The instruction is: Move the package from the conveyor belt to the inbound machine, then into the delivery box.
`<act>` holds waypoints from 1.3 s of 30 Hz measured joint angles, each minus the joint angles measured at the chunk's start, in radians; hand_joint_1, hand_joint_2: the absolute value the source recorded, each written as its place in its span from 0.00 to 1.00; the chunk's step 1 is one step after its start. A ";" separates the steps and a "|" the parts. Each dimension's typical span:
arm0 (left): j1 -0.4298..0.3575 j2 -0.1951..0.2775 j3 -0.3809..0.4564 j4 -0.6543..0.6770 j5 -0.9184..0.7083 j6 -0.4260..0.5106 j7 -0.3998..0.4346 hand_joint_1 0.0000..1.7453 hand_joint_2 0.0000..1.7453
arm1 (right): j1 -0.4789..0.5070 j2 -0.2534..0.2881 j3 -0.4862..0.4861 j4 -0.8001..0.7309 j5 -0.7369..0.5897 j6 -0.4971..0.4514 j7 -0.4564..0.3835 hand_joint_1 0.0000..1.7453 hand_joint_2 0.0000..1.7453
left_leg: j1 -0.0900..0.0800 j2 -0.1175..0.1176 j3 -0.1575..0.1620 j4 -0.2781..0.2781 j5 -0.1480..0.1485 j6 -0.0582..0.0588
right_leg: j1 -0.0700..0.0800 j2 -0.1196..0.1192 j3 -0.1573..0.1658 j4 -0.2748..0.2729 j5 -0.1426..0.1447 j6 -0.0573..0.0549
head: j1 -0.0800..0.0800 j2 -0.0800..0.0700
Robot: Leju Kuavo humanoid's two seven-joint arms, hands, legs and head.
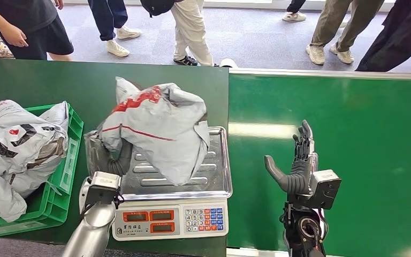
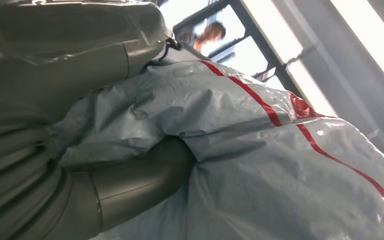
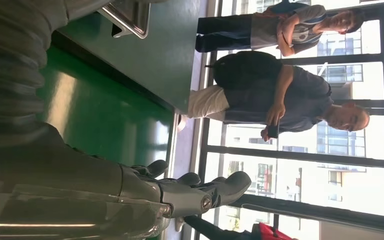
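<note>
Grey package (image 1: 158, 128) with red stripe and red print, held by the left hand above the scale's silver ribbed pan (image 1: 217, 179). White scale front (image 1: 171, 220) below the pan, with orange display frames and blue, white and red keys. Left of the scale, bright green crate (image 1: 64, 187) holding grey bags with black and red marks. Right of the scale, glossy green belt (image 1: 364, 139); dark grey right hand (image 1: 299, 166).

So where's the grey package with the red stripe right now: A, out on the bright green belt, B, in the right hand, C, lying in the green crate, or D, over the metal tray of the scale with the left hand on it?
D: the package sits over the scale tray, gripped by the left hand.
</note>
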 joint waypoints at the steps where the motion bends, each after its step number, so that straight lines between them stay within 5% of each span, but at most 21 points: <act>1: 0.003 0.003 0.000 -0.016 -0.003 0.039 -0.001 1.00 1.00 | 0.000 0.000 0.000 0.001 -0.002 -0.002 -0.002 0.00 1.00 | 0.000 0.000 0.000 0.000 0.000 0.000 | 0.000 0.000 0.000 0.000 0.000 0.000 | 0.000 0.000; 5: 0.014 0.018 0.001 -0.066 -0.020 0.121 -0.003 1.00 1.00 | 0.000 -0.001 0.001 0.002 -0.005 -0.006 -0.004 0.00 1.00 | 0.000 -0.001 0.000 0.000 0.000 0.000 | 0.000 0.000 0.000 0.000 0.000 0.000 | 0.000 0.000; 32: 0.030 0.042 0.002 -0.106 -0.044 0.126 -0.003 1.00 1.00 | 0.000 -0.001 0.005 0.003 -0.006 -0.007 -0.004 0.00 1.00 | 0.000 0.000 -0.001 0.000 0.000 0.000 | 0.000 0.000 -0.001 0.000 0.000 0.000 | 0.000 0.000; 39: 0.064 0.012 0.107 -0.262 -0.213 0.126 -0.005 1.00 1.00 | 0.004 -0.001 0.008 0.009 -0.010 -0.009 -0.008 0.00 1.00 | 0.000 0.001 -0.001 0.000 0.000 0.000 | 0.000 0.000 -0.002 0.000 0.000 0.000 | 0.000 0.000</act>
